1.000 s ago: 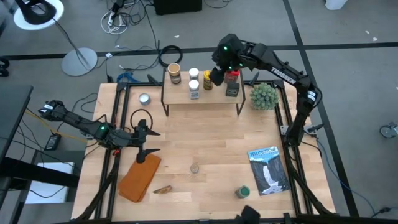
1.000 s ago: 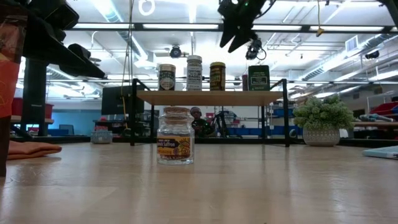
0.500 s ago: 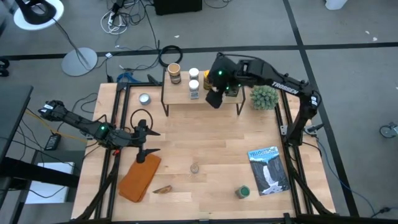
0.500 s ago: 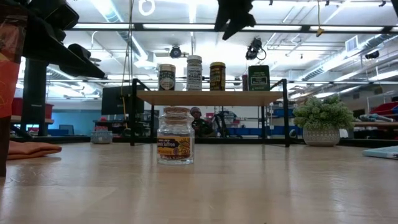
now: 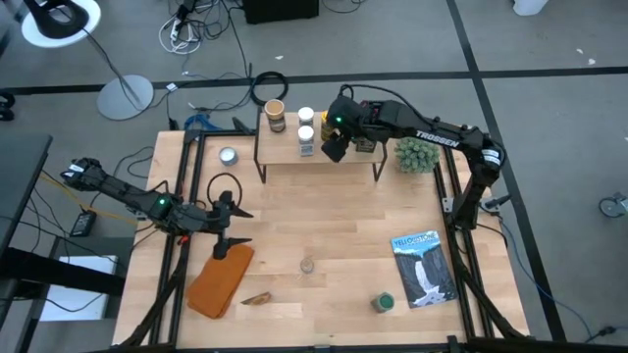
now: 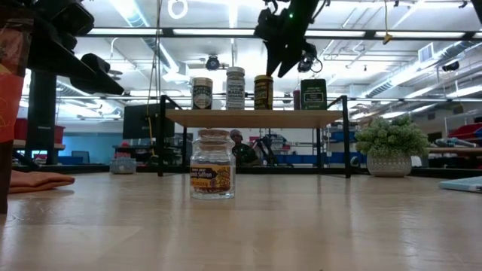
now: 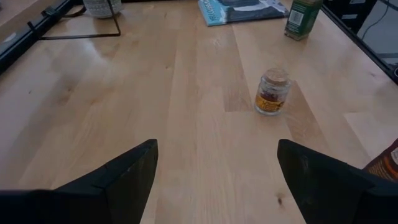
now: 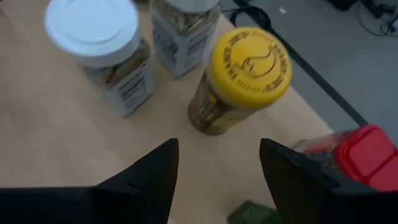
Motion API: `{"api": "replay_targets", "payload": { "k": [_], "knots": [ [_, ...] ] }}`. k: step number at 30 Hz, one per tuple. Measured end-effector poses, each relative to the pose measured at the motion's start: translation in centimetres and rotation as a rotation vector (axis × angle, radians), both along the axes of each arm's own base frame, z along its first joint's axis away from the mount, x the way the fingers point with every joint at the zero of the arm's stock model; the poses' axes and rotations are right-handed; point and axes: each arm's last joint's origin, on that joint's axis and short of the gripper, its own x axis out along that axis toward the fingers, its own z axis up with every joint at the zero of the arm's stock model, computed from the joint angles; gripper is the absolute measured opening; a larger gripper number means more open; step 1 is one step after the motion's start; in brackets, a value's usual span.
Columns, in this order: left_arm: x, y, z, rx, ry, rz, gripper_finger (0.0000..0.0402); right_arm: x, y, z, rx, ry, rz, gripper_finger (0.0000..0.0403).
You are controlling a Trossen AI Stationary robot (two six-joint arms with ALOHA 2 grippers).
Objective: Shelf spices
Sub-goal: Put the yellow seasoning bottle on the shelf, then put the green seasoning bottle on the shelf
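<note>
High view: right gripper, fingers apart and empty, hangs over the shelf beside the yellow-lidded jar. Withdrawal should rise clear without nudging it.

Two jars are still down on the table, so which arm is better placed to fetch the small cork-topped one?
Left. The left gripper waits open near the cork-topped jar; the right gripper is up over the shelf.
</note>
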Motion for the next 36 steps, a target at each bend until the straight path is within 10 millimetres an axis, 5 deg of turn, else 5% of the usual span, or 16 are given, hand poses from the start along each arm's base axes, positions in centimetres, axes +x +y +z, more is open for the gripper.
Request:
{"api": "replay_targets", "payload": {
  "k": [21, 29, 36],
  "knots": [
    [0.0, 0.0, 0.0, 0.004, 0.003, -0.001, 0.0335, -1.1, -4.0, -0.3, -0.143, 0.011, -0.160, 0.0214],
    [-0.1, 0.0, -0.1, 0.006, 0.014, 0.000, 0.0335, -1.6, -3.1, -0.6, -0.112, 0.082, -0.144, 0.0214],
    [-0.2, 0.1, -0.4, 0.000, 0.049, 0.011, 0.0335, -3.7, 0.2, 2.2, -0.092, 0.023, -0.138, 0.0214]
  ]
}}
